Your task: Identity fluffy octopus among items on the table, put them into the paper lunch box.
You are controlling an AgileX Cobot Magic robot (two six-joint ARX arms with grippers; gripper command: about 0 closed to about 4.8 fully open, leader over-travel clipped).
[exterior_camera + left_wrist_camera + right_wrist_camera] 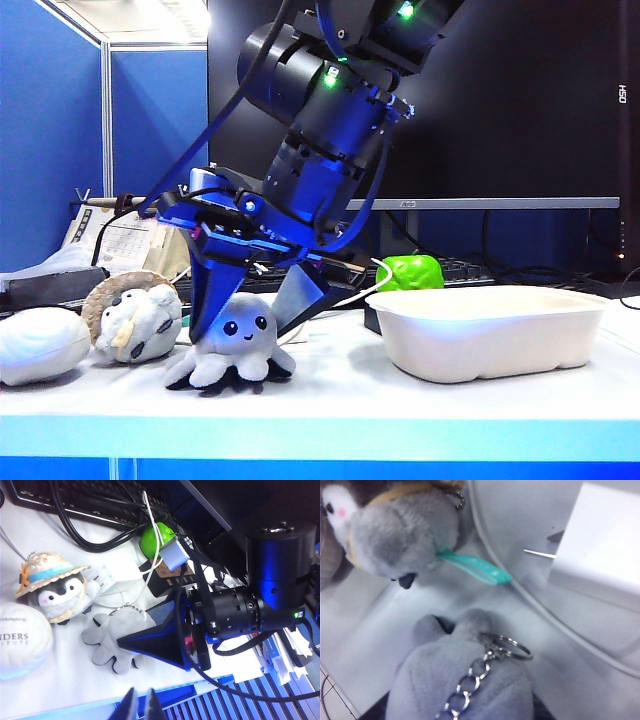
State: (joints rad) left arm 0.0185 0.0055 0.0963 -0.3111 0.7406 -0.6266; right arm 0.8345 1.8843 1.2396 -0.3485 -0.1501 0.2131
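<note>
Grasping is the step in hand: the right claw [243, 300] is reaching down over the small light-grey plush octopus [234, 352] with black dot eyes and stubby tentacles, which is sitting on the white counter [330, 395] with its light-blue front edge. In the exterior view the two dark fingers are straddling the round head, one at each side, and they look part-way spread, close to the plush. Whether the pads are already pressing into the fabric I cannot tell, so no firm hold is showing yet. The right wrist view is looking straight down on the grey head and its silver keyring chain [479, 680], which fits a claw sitting right above the toy.

The left claw [140, 707] is hanging back at the counter's front edge, well apart from the toys, its two thin fingertips nearly together with only a narrow gap and nothing between them.

The wide, shallow off-white moulded paper-pulp lunch box [488, 340] is standing empty to the right of the octopus in the exterior view, well apart from it. To the octopus's other side are sitting a round grey-and-white plush penguin in a tan straw hat [132, 318] and a white ribbed plush [38, 342] with dark lettering.

Next, I judge, the fingers need to squeeze the head firmly, lift it clear, and carry it across over the box rim without snagging the chain.
</note>
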